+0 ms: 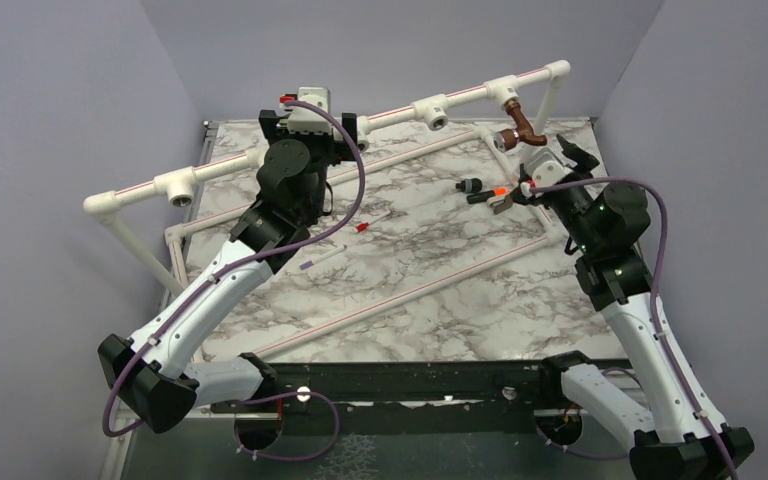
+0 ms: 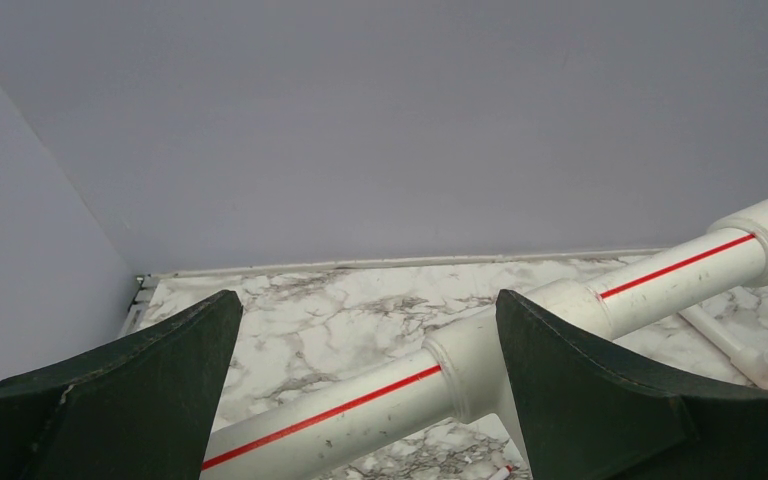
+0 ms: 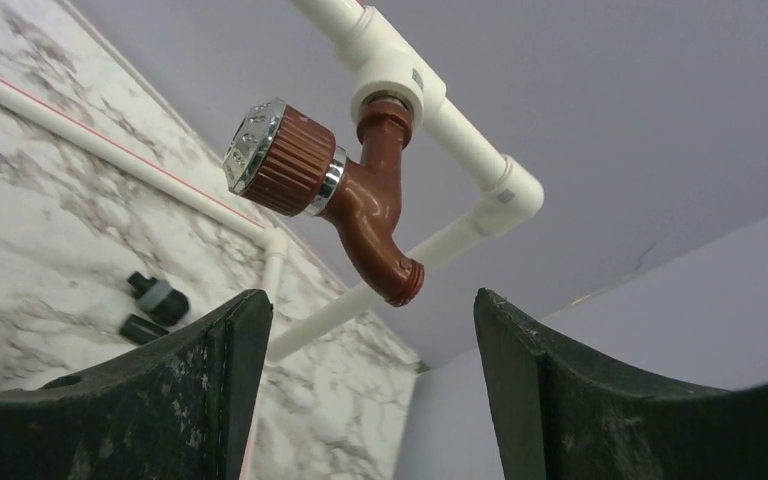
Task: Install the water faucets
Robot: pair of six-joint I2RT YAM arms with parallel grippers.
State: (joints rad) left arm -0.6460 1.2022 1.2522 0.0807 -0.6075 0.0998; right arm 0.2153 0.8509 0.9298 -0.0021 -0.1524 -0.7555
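Observation:
A copper-coloured water faucet (image 1: 520,128) hangs from the white tee (image 1: 505,92) at the right end of the raised white pipe. In the right wrist view the water faucet (image 3: 360,205) shows its ribbed knob with a silvery end and its bent spout pointing down. My right gripper (image 3: 370,300) is open just below the spout, apart from it and holding nothing. From above, that right gripper (image 1: 558,155) sits right next to the faucet. My left gripper (image 2: 368,300) is open, with the red-striped pipe (image 2: 360,410) running between its fingers. From above, the left gripper (image 1: 307,112) is at the pipe's middle.
More white tees (image 1: 430,108) (image 1: 178,185) sit on the raised pipe. Small black parts (image 1: 472,186), an orange-tipped tool (image 1: 500,195), a red-tipped stick (image 1: 370,225) and a purple-tipped stick (image 1: 320,260) lie on the marble table (image 1: 410,300). Low white pipes frame the tabletop. Grey walls enclose the table.

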